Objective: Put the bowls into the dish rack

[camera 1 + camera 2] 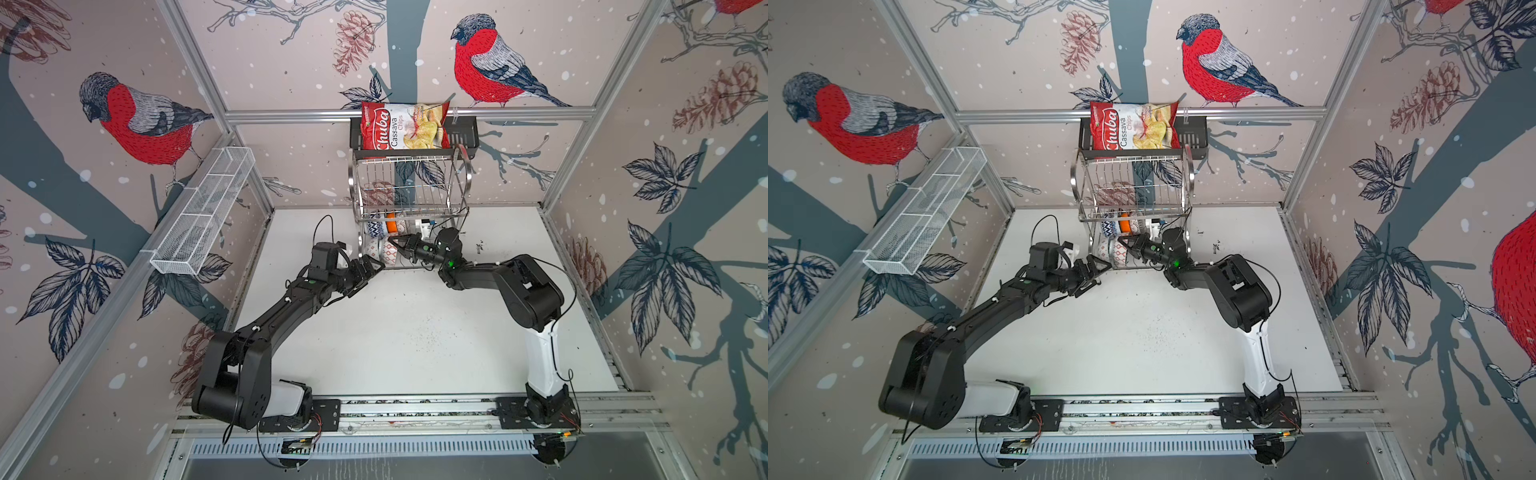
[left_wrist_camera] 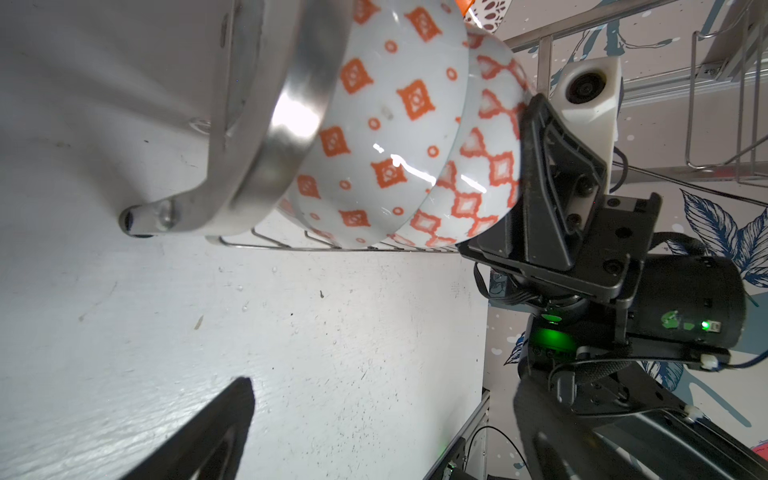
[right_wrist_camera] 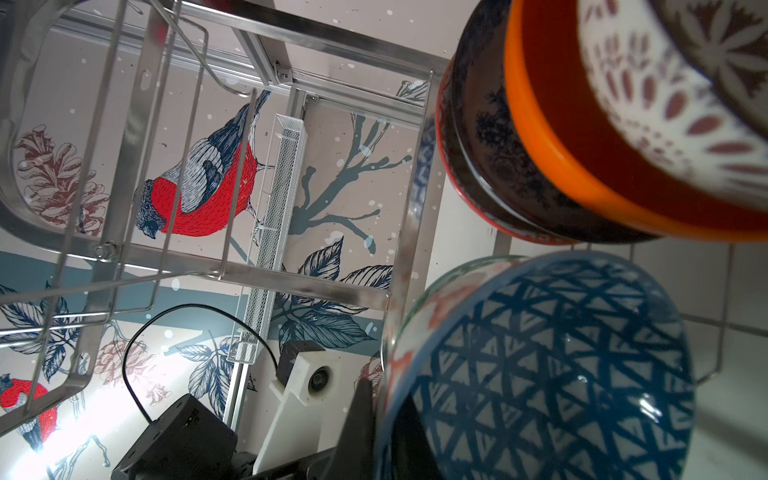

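Pinching bowl [image 3: 540, 374] rim, right end effector [image 1: 397, 243]

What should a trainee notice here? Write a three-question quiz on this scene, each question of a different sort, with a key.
1. True or false: the left gripper is shut.
2. What sits in the black shelf above the dish rack? A: chip bag. B: kettle. C: plate.
3. Fill in: the bowls stand on the rack's ____ tier.
Key: 1 false, it is open. 2 A. 3 lower.
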{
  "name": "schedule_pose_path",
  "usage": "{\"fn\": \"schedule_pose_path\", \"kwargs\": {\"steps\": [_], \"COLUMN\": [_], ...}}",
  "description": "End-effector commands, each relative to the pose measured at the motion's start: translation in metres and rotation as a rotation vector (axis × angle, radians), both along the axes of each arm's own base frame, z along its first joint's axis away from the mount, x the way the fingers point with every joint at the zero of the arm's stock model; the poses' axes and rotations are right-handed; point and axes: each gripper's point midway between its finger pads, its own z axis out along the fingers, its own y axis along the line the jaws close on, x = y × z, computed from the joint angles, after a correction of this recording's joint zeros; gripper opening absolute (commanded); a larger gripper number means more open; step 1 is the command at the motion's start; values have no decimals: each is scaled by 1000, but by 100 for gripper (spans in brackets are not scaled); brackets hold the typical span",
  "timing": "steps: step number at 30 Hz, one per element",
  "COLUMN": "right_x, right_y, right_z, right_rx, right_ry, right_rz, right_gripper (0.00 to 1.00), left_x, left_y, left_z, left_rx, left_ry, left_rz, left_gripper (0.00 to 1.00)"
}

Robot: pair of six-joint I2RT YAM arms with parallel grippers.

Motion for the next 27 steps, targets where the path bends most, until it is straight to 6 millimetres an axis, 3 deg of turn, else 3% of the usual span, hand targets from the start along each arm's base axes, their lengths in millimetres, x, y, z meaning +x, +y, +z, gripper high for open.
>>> {"fn": "schedule_pose_path", "kwargs": {"steps": [1,5,15,27], "right_x": [-2,-1,-1,-14], "right_y": [1,-1,-23,-34], "right_z": [15,15,42,34], "right_rx": [54,61,73,70], "right_ry": [-45,-44,-110,-96], "right_rz": [16,12,-40,-34], "right_gripper": [1,1,0,0], "left_x": [-1,-2,-3,-1], "left_y": [0,0,0,-1], "left_z": [0,1,0,-4], "left_rx": [7,8,15,5], "left_ry": [-3,-4,-2,1], "left_rz": [-12,-14,-18,-20], "left_gripper": [98,98,97,98]}}
